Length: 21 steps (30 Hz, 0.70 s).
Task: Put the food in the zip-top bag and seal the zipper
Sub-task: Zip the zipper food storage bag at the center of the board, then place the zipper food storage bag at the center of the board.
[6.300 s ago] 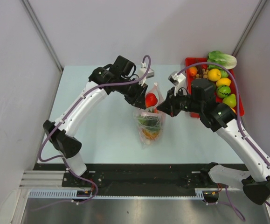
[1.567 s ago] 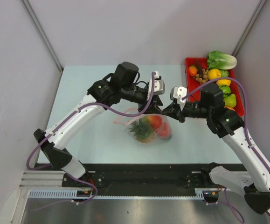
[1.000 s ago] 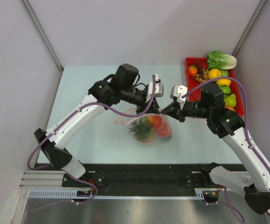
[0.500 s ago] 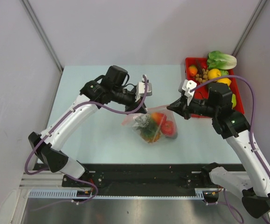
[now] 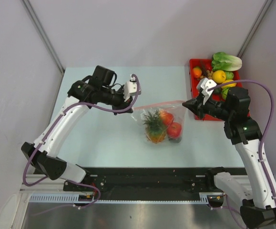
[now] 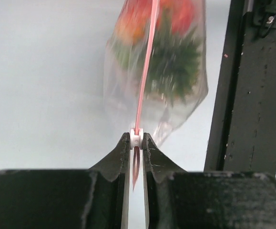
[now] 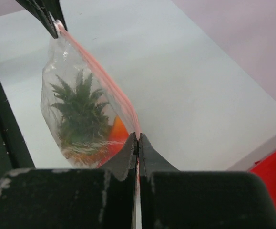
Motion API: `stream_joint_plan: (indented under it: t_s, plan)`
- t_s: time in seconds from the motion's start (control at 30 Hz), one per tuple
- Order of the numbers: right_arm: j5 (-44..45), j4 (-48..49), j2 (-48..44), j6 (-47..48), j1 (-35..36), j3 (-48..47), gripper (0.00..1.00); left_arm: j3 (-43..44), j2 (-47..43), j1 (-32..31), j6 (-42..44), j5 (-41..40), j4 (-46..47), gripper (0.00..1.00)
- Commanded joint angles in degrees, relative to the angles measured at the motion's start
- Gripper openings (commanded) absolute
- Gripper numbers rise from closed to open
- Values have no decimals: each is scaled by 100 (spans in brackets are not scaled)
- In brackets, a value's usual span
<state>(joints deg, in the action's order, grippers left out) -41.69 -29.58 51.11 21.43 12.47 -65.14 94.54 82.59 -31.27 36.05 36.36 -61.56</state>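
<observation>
The zip-top bag (image 5: 159, 128) hangs between my two grippers over the table. Its pink-red zipper (image 5: 159, 103) is stretched taut from one gripper to the other. The bag holds food: a dark spiky-leaved toy (image 5: 152, 123) and red fruits (image 5: 174, 130). My left gripper (image 5: 129, 106) is shut on the zipper's left end, with a small white slider (image 6: 136, 139) between its tips (image 6: 136, 141). My right gripper (image 5: 186, 102) is shut on the zipper's right end (image 7: 138, 138). The bag (image 7: 80, 114) and zipper (image 7: 104, 81) show in the right wrist view, the bag (image 6: 157, 76) in the left one.
A red tray (image 5: 193, 62) at the back right holds more toy food: an orange (image 5: 197, 72), a yellow fruit (image 5: 219, 76), green ones. A lettuce (image 5: 227, 60) lies at its far end. The black base rail (image 5: 142, 183) runs along the near edge.
The two grippers have moved apart, the left one to the left and the right one to the right. The zipper strip is now drawn out straight and the bag hangs below it.
</observation>
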Motion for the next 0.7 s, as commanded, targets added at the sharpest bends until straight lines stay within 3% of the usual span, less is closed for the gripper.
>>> stream_joint_plan:
  t_s: [0.0, 0.13, 0.3, 0.4, 0.53, 0.67]
  plan:
    - [-40, 462, -172, -7, -394, -25, 0, -67, -296, 287, 271, -428, -515, 11]
    - [-225, 506, -137, -7, -666, 2, 0, -68, -357, 481, 271, -498, -541, 9]
    - [-427, 979, 91, -218, -632, 98, 0, 117, -270, 587, -185, -296, -113, 1]
    - [-340, 1857, 574, -578, -579, 98, 0, 449, 36, 630, -528, -454, 414, 0]
    - [19, 3753, 1574, -1035, -500, -7, 0, 1372, 791, 972, -1203, -796, 1012, 0]
    - [214, 4679, 2191, -1185, -333, -411, 0, 2313, 1391, 1289, -1584, -1016, 1532, 0]
